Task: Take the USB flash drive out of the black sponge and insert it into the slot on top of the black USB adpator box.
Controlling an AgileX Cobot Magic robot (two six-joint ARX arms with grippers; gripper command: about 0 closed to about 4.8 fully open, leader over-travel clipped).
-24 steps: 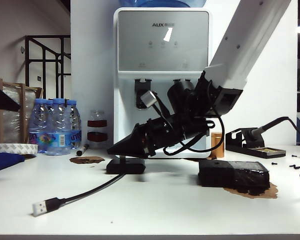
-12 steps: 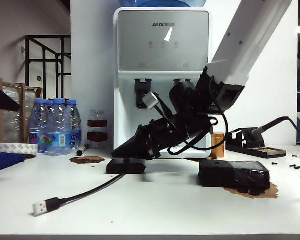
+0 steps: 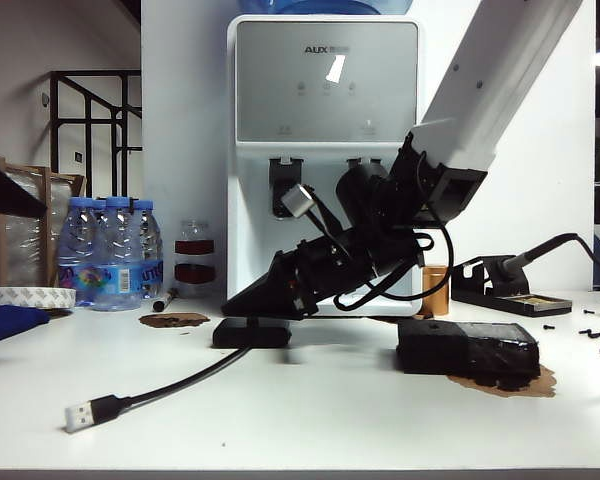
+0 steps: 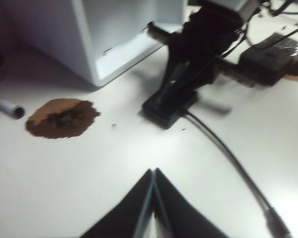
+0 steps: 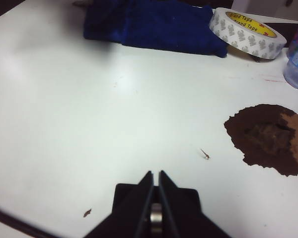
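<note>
Right gripper (image 5: 155, 208) is clamped on the USB flash drive (image 5: 156, 217), whose silver end shows between the closed jaws in the right wrist view, and it hangs directly above the black USB adpator box (image 5: 156, 196). From the exterior view the right gripper (image 3: 230, 300) slants down toward the table's middle with its tip just over the box (image 3: 251, 332); whether the drive has met the slot cannot be told, since the fingers hide the box's top face. So the first half of the task looks done: the drive is out of the black sponge (image 3: 467, 351), which sits empty-topped farther toward the table's right edge on a brown patch. What is left, by my reading, is the seating itself, lining the stick up with the narrow opening and pressing it down, then letting go. Near the table's front edge the box's cable (image 3: 175, 385) runs out to its silver plug (image 3: 78, 416). Left gripper (image 4: 153, 198) is shut and empty, hovering over bare table on the near left side, well apart from the box (image 4: 169, 108). Farther back stand the water bottles (image 3: 111, 252) and the water dispenser (image 3: 325, 110) against the wall.
</note>
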